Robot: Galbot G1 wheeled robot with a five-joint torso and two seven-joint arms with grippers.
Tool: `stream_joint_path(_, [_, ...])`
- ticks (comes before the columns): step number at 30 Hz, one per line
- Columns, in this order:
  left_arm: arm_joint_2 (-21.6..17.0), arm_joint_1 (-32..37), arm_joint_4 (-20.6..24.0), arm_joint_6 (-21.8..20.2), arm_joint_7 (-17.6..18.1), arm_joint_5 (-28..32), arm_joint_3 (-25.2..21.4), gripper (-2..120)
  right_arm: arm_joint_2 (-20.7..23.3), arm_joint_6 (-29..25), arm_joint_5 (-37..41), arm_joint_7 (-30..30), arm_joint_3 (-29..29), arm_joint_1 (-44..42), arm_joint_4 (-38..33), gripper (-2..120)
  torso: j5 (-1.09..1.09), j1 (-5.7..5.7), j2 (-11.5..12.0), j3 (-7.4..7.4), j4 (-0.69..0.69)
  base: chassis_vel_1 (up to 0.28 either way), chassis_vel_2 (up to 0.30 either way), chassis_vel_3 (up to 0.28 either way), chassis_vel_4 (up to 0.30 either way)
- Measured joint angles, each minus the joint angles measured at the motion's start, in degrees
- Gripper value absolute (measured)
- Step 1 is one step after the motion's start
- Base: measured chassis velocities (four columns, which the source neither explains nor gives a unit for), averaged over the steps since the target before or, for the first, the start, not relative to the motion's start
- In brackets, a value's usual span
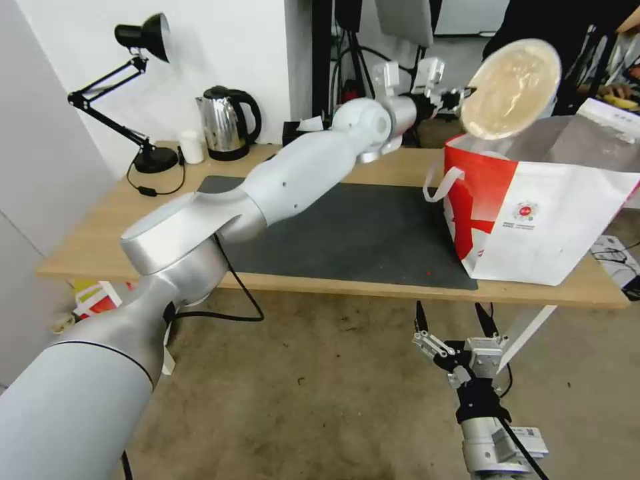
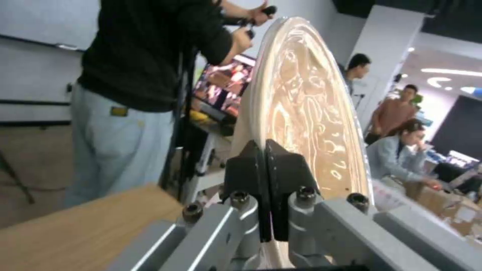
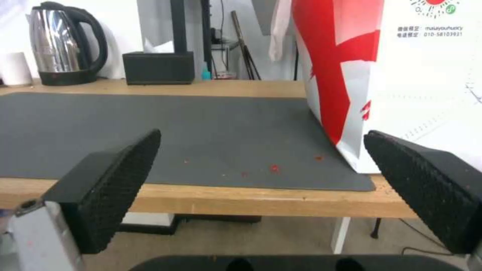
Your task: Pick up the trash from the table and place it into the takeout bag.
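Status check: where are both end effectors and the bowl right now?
Left end effector shut on beige bowl's rim, bowl tilted above takeout bag opening. Right end effector open, low before table edge. Path unobstructed.

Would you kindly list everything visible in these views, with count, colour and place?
Bowl: one, beige, tilted on edge above the bag's mouth, gripped at its rim.
Takeout bag: one, white with red side, table's right end.
Table: one, light wood.
Mat: one, dark grey, on the table.
Kettle: one, steel and black, back edge.
Desk lamp: one, black, back left.
White cup: one, beside the kettle.
Tissue box: one, black, back edge.
Left pincer: shut on the bowl.
Right pincer: open, low before the table's front edge.
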State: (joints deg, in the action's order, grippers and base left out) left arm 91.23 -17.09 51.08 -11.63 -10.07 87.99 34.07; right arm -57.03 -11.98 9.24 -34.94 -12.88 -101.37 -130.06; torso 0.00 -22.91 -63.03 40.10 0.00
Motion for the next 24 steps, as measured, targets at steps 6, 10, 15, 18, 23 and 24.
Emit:
stream_joint_path(6, [0.02,-0.17,2.13,0.39,-0.05,0.79,0.14,0,0.0,0.0,0.0,0.0,0.0,0.0,0.0,100,0.0,0.0,0.0,0.0,0.0,0.0,0.0,0.0,0.0])
stream_joint_path(10, [0.02,-0.15,3.08,0.6,-0.13,1.11,1.01,0,0.0,0.0,0.0,0.0,0.0,0.0,0.0,100,0.0,0.0,0.0,0.0,0.0,0.0,0.0,0.0,0.0])
stream_joint_path(15, [0.02,0.68,3.48,0.96,-0.27,1.2,2.68,0,0.0,0.0,0.0,0.0,0.0,0.0,0.0,100,0.0,0.0,0.01,0.0,0.0,0.0,0.0,0.0,0.0])
stream_joint_path(18, [0.02,1.33,3.43,1.08,-0.34,1.02,3.34,0,0.0,0.0,0.0,0.0,0.0,0.0,0.0,100,0.0,0.0,0.02,0.0,0.0,0.0,0.0,0.0,0.0])
stream_joint_path(23, [-0.02,2.32,2.68,1.2,-0.48,0.05,4.07,0,0.0,0.0,0.0,0.0,0.0,0.0,0.0,100,0.0,0.0,0.01,0.0,0.0,0.0,0.0,0.0,0.0])
stream_joint_path(24, [-0.03,2.52,2.58,1.2,-0.54,-0.23,4.23,0,0.0,0.0,0.0,0.0,0.0,0.0,0.0,100,0.0,0.0,0.01,0.0,0.01,0.0,0.0,0.0,0.0])
